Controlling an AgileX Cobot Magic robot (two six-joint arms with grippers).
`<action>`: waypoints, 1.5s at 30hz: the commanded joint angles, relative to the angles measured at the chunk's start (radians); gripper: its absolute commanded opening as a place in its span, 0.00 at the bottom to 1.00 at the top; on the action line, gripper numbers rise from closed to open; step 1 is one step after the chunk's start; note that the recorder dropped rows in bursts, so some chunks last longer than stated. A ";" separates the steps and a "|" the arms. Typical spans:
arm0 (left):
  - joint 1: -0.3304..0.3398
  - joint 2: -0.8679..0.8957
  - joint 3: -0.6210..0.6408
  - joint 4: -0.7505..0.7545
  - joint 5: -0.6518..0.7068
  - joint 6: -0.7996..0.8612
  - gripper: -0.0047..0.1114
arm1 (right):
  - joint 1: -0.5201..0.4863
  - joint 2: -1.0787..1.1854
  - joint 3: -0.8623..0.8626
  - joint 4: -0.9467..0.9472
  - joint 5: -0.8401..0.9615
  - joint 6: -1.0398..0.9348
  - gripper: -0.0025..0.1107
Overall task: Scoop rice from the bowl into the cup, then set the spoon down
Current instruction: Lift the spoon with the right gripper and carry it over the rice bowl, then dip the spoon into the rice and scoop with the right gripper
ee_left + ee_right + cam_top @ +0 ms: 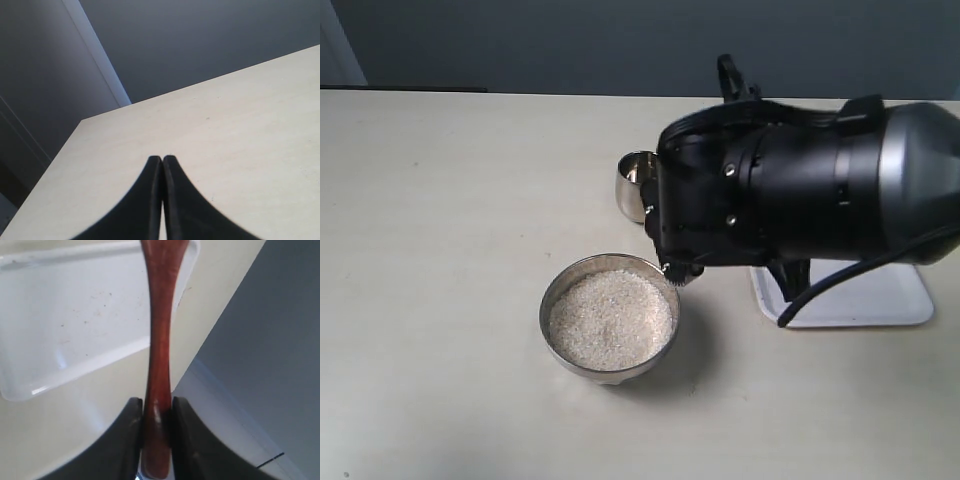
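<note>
Exterior: rice (610, 320) fills bowl (610, 375), centre; cup (632, 190) just beyond, partly behind right arm.
Left wrist: left gripper (162, 162) pressed together, empty.
Right wrist: right gripper (156, 407) pinches spoon (160, 340) handle above white tray (75, 330).
Likely scooping step; next, dip scoop end into rice.
</note>
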 commanded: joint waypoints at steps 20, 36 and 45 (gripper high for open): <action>-0.002 -0.005 -0.002 -0.005 -0.003 -0.006 0.04 | 0.090 0.116 -0.003 -0.052 0.003 -0.044 0.01; -0.002 -0.005 -0.002 -0.005 -0.003 -0.006 0.04 | 0.127 0.178 -0.003 -0.119 0.003 -0.050 0.01; -0.002 -0.005 -0.002 -0.005 -0.003 -0.006 0.04 | 0.139 0.189 -0.003 -0.123 0.003 -0.050 0.01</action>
